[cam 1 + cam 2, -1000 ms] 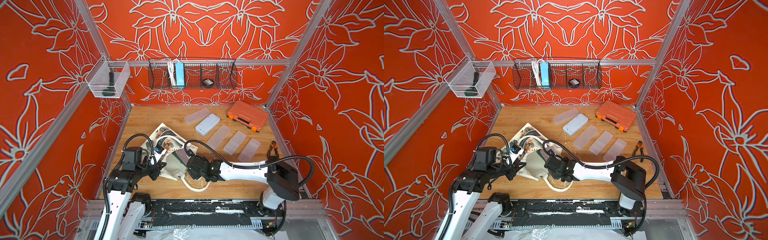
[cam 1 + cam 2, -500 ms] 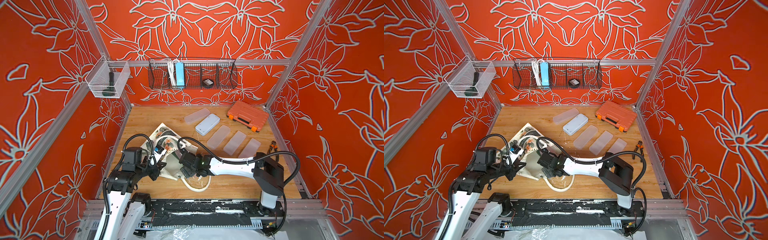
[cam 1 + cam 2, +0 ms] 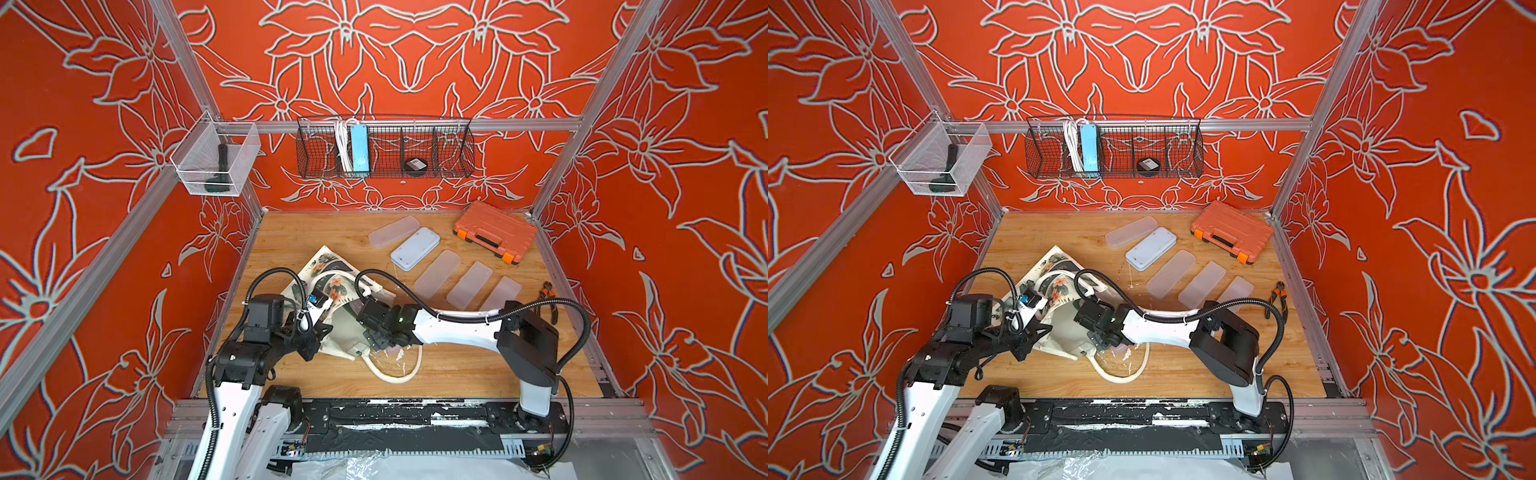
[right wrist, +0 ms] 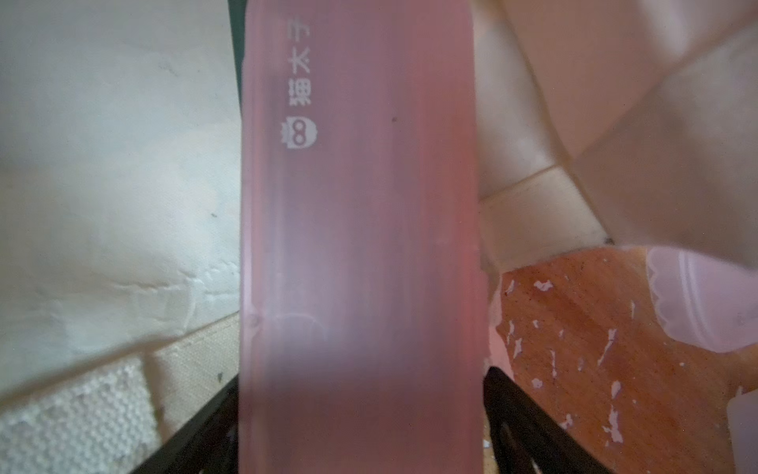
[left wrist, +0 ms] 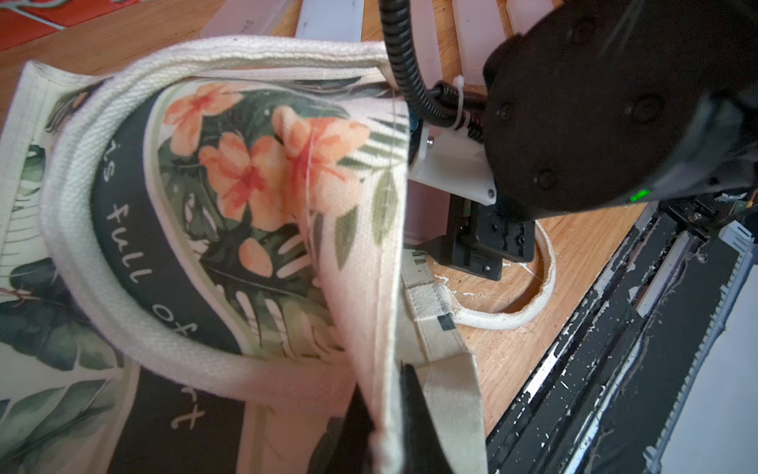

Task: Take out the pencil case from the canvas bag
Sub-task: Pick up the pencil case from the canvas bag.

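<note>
Red walls (image 3: pixel 415 62) with big white flowers stand all around, and the wooden table (image 3: pixel 457 374) sits at the bottom. The canvas bag (image 3: pixel 343 332) lies on it, low and a bit left of the middle in both top views, with its mouth turned to the lower right. One white handle (image 3: pixel 395 376) loops out flat on the wood.

My left hand (image 5: pixel 385 422) is clenched on the cloth edge of the bag and holds the mouth up. My right hand (image 3: pixel 372 338) is at the mouth. In the right wrist view the pink pencil case (image 4: pixel 361 246) fills the middle, and a black finger (image 4: pixel 205 447) stands beside each long side. To me that looks like the start of a hold on the pencil case, though the hand is still wide open.

So I think the reaching part is done. The pencil case is at the mouth, with bag cloth on both sides of it and its far end hidden, so I judge it is not out yet. What is left is to close on it, pull it clear and set it on bare wood.
</note>
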